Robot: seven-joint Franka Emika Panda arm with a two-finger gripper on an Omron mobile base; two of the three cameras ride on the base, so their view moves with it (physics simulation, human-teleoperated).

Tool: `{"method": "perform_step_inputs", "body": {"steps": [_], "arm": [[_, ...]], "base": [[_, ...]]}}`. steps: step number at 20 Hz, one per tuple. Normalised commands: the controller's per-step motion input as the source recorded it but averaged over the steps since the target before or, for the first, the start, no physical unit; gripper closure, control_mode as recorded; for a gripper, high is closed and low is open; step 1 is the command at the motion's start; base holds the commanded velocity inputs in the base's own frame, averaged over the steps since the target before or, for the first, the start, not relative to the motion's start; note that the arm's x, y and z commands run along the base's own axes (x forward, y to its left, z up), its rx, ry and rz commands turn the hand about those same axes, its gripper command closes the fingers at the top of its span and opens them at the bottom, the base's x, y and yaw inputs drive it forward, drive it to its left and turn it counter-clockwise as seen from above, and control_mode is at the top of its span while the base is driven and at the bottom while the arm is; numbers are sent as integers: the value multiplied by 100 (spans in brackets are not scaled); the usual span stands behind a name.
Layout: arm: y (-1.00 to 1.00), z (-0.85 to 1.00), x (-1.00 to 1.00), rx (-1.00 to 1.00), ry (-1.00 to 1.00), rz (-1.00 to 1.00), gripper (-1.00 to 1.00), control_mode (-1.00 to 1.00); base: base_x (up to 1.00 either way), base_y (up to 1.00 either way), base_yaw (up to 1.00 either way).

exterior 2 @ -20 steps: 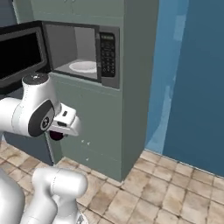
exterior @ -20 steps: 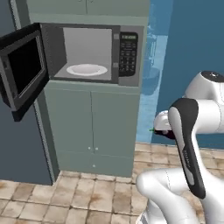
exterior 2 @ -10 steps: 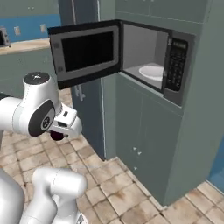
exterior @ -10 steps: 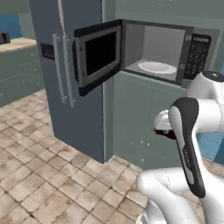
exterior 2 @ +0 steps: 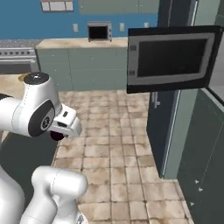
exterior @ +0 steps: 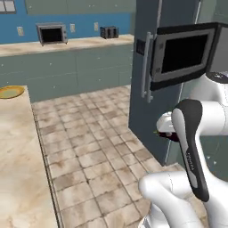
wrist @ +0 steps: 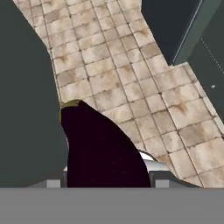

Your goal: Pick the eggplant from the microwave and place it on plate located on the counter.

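Observation:
The dark purple eggplant fills the lower middle of the hand view, greenish stem end pointing away, with my gripper shut on it. From the base, the gripper hangs close to the arm over the tiled floor, and a bit of eggplant shows under it. The microwave is at the right, its black door swung open. The yellow-rimmed plate lies on the beige marbled counter at the far left.
A tall dark fridge panel with a handle stands beside the microwave. Along the back wall runs a cabinet with a silver toaster oven and a toaster. A stove is at the left. Tiled floor lies between.
The whole picture has swung as the base turned left: the microwave slid to the right edge, and the counter with the plate came into view. The gripper stays shut on the eggplant.

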Motion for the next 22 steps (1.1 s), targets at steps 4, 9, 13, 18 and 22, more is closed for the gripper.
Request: {"method": "perform_step_inputs", "body": {"steps": [4, 9, 13, 18, 22], "arm": [[0, 0, 0, 0, 0, 0, 100, 100], [0, 0, 0, 0, 0, 0, 100, 100], [0, 0, 0, 0, 0, 0, 100, 100], [0, 0, 0, 0, 0, 0, 100, 100], [0, 0, 0, 0, 0, 0, 100, 100]], "base": [[37, 0, 74], [75, 0, 38], [100, 0, 1], [100, 0, 0], [100, 0, 0]]}}
